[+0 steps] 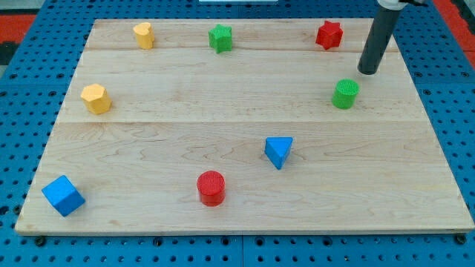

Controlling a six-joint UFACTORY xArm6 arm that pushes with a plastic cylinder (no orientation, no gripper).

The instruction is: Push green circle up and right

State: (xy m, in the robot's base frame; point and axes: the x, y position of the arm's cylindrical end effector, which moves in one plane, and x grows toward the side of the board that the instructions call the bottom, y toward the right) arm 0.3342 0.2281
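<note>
A pale wooden board [237, 200] lies on a blue pegboard bench [22, 81], with small coloured blocks scattered across it. From the view's top right a straight dark rod comes down to the board; there are no fingers on this arm, so nothing opens, closes or holds anything. The rod's lower end — my tip [367, 72] — rests on the board near its right edge.

The green circle, a short ribbed green cylinder [344, 94], stands just below and to the view's left of my tip, near it but with a sliver of bare wood between them. That is the relation the coming move hangs on: the task wants the block sent up and right, and the tip stands on exactly that side of it — in the block's path, not behind it. By my judgement the tip would first have to go round to the block's lower left before any push could help. Being round, the cylinder has no long axis to line up with.

Up and left of the tip sits a red star-shaped block [329, 35]. Far to its left are a green star-shaped block [220, 38] and two yellow blocks, a heart and a hexagon. Below and left lie a blue triangular block [278, 151], a red cylinder [211, 188] and a blue cube [63, 196].
</note>
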